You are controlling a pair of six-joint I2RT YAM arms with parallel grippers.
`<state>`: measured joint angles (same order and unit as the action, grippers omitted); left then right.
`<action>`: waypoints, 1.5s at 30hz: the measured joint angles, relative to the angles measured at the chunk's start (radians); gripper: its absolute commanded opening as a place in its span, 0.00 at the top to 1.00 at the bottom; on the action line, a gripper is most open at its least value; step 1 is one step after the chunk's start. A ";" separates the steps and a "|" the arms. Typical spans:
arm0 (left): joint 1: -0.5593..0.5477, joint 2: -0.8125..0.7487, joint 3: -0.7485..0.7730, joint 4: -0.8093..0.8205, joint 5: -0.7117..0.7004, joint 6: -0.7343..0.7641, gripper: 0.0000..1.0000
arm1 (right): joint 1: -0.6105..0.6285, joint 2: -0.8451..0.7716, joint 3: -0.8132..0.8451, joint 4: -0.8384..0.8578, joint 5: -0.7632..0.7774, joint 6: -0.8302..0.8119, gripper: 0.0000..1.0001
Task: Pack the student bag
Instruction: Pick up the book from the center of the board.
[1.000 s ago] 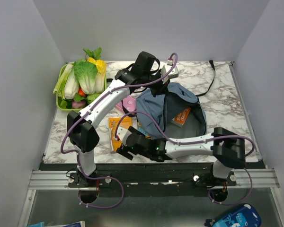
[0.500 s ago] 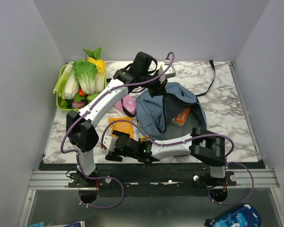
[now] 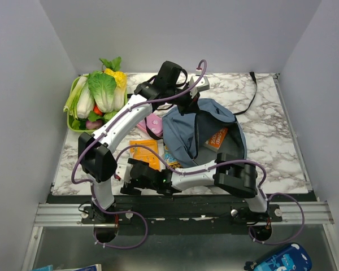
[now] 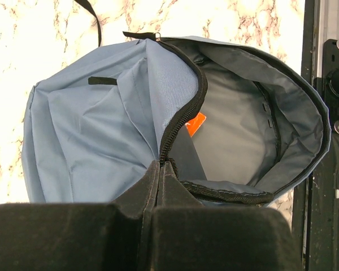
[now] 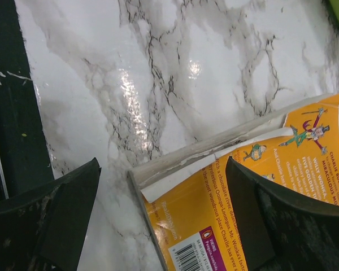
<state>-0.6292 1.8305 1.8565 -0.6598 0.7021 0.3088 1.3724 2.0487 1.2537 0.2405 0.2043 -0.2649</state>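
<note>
Student bag (image 3: 183, 131) lies at mid-desk, a little toward the right edge, mouth gaping toward the near edge. Soft dusty-blue cloth, rounded and crumpled, black zipper along the rim; a black strap (image 3: 250, 97) trails toward the far right corner. From above an orange book (image 3: 217, 137) shows inside; the left wrist view gives only a sliver of it against smooth grey lining, but shows what the overhead hides: the left gripper (image 4: 161, 174) clenched on the zippered rim, fingers pressed together. The right gripper (image 5: 161, 169) hangs released at the near edge, left of middle, fingers spread either side of an orange paperback's (image 5: 198, 214) corner; whether they touch it I cannot tell. A pink pencil case (image 3: 153, 122) sits just beside the bag's left side. A green basket (image 3: 72, 101) of vegetables (image 3: 104, 90) fills the far left corner. The desk (image 3: 271, 130) is glossy white marble with grey veins, walled by plain pale panels (image 3: 186, 34).
</note>
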 measured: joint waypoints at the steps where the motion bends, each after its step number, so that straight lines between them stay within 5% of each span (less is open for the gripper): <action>1: 0.001 -0.002 -0.001 0.001 0.002 -0.001 1.00 | 0.000 0.004 0.000 -0.005 0.002 0.004 0.00; 10: 0.008 -0.023 -0.014 0.017 0.012 -0.013 1.00 | -0.027 0.012 -0.008 -0.033 0.026 0.058 0.06; 19: 0.016 -0.024 -0.023 0.031 0.014 -0.023 1.00 | -0.074 0.005 -0.033 -0.019 -0.035 0.193 0.34; 27: 0.017 -0.024 -0.023 0.032 0.015 -0.026 1.00 | -0.076 -0.041 -0.084 0.000 -0.089 0.282 0.97; 45: 0.017 -0.024 -0.024 0.051 0.002 -0.040 1.00 | -0.074 -0.344 -0.199 -0.123 0.087 0.291 0.99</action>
<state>-0.6125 1.8061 1.8328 -0.6086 0.7040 0.2691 1.2987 1.7042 1.0550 0.1173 0.2909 0.0257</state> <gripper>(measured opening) 0.007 0.014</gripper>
